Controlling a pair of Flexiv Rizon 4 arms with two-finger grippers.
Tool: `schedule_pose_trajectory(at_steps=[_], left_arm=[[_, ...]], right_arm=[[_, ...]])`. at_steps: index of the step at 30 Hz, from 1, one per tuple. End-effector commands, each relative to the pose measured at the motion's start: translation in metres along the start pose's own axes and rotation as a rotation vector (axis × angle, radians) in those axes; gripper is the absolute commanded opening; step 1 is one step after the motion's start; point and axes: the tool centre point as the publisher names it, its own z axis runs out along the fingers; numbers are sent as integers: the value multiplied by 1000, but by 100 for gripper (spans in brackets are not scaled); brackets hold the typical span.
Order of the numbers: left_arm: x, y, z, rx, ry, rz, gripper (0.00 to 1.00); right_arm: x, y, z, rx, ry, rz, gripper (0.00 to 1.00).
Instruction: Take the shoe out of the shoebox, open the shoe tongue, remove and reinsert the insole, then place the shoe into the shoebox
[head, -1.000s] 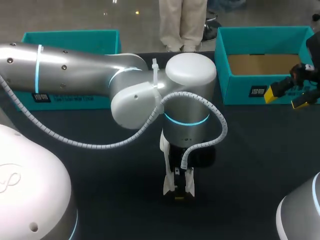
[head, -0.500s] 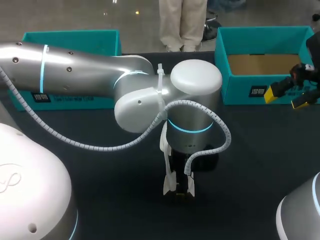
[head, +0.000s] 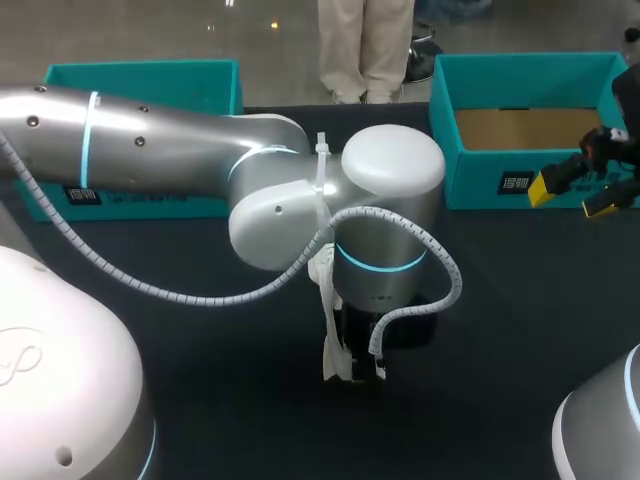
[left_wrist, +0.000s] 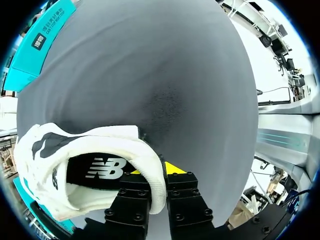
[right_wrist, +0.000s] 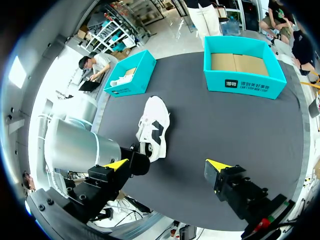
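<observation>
The dark worktop (head: 520, 300) is crossed by the left arm (head: 150, 150), which comes in from the left edge and bends down over the middle. Two teal shoeboxes are set along the far edge: the right shoebox (head: 480, 180) near the far right corner, open with a bare brown floor, and the left shoebox (head: 140, 85) towards the far left corner.

The white shoe (left_wrist: 75, 150) is found at the middle of the worktop, well apart from both boxes. Its padded collar is pinched by the left gripper (left_wrist: 155, 172), one finger inside the opening and one outside, so the body of the shoe lies off to one side of the gripper. The dark insole (left_wrist: 100, 170) is seen in the opening.

In the head view only a white strip of the shoe (head: 330, 355) shows, the rest being hidden under the arm's wrist. The whole shoe (right_wrist: 154, 127) is shown in the right wrist view, where something white (not identifiable) lies in the left shoebox (right_wrist: 127, 77).

The right gripper (right_wrist: 167, 165) is held spread wide near the right edge, with nothing between its fingers.
</observation>
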Motion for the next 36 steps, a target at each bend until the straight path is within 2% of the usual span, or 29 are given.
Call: schedule_pose_trajectory(at_steps=[1, 8, 14, 24, 29, 36], left_arm=[[1, 13, -12, 18, -11, 4, 0], [1, 28, -50, 22, -19, 56, 0], [-3, 36, -85, 16, 24, 104, 0], [-14, 44, -135, 29, -33, 136, 0], [-20, 44, -148, 40, -35, 131, 0], [-22, 42, -149, 76, -33, 135, 0]], right_arm=[[0, 3, 1, 6, -1, 1, 100], [0, 3, 1, 6, -1, 1, 100], [0, 3, 1, 6, -1, 1, 100], [0, 3, 1, 6, -1, 1, 100], [0, 3, 1, 6, -1, 1, 100], [0, 3, 1, 6, -1, 1, 100]])
